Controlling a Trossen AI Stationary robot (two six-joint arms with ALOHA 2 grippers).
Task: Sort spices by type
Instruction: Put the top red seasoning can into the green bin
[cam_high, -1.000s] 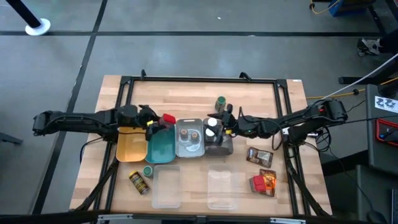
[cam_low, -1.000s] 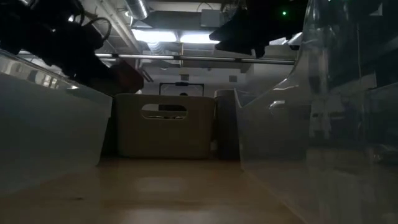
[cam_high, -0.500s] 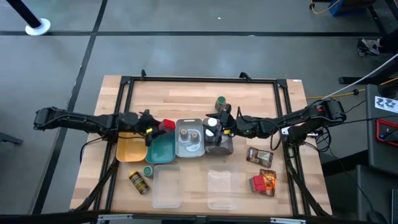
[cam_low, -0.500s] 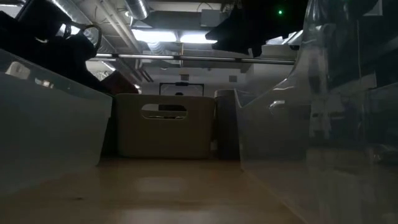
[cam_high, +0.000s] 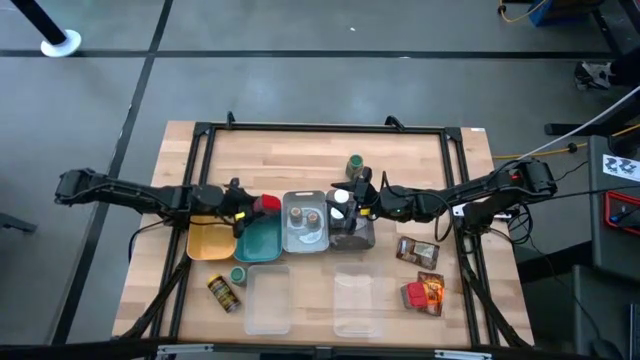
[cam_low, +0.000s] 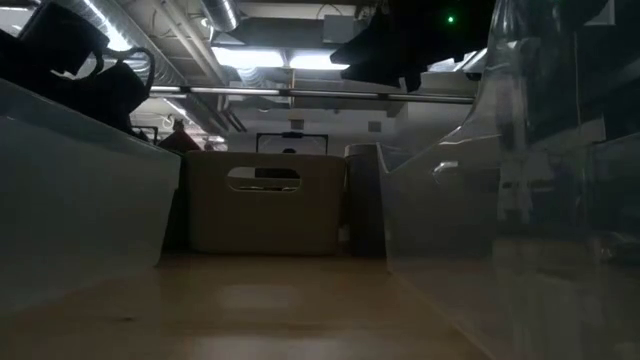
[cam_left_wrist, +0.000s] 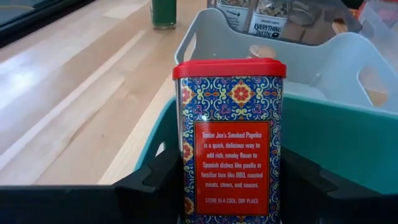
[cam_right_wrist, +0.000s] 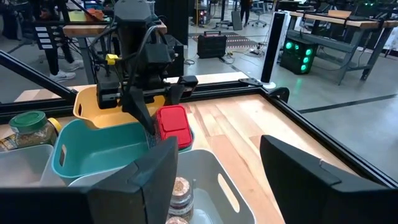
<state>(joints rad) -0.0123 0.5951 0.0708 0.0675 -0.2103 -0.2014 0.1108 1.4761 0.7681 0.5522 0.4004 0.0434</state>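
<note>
My left gripper (cam_high: 250, 206) is shut on a red-lidded patterned spice box (cam_left_wrist: 230, 134), also visible as the red box (cam_right_wrist: 174, 126) at the far rim of the teal tray (cam_high: 258, 240). My right gripper (cam_right_wrist: 217, 180) hangs open over the dark grey tray (cam_high: 356, 236), above a white-capped jar (cam_right_wrist: 180, 190) and beside another. More jars stand in the light grey tray (cam_high: 305, 226). On the table stand a green-capped jar (cam_high: 354, 163), another green-capped jar (cam_high: 238, 274) and a yellow-labelled jar (cam_high: 222, 293). Pouches (cam_high: 417, 250) and a red box (cam_high: 415, 295) lie to the right. My left gripper pinches the spice box between its two fingers (cam_left_wrist: 155, 180), one on each narrow side of the lower part (cam_left_wrist: 186, 186). It comes level from the table's left. The box stands upright with its lid up; its bottom lies outside the picture.
A yellow tray (cam_high: 208, 240) sits left of the teal one. Two clear plastic bins stand near the table's near edge. A black frame (cam_high: 320, 128) runs around the table. Bare wood shows along the far side.
My left gripper has carried the red box a little toward the table's near edge and left, down to the teal tray's far rim, staying shut on it.
</note>
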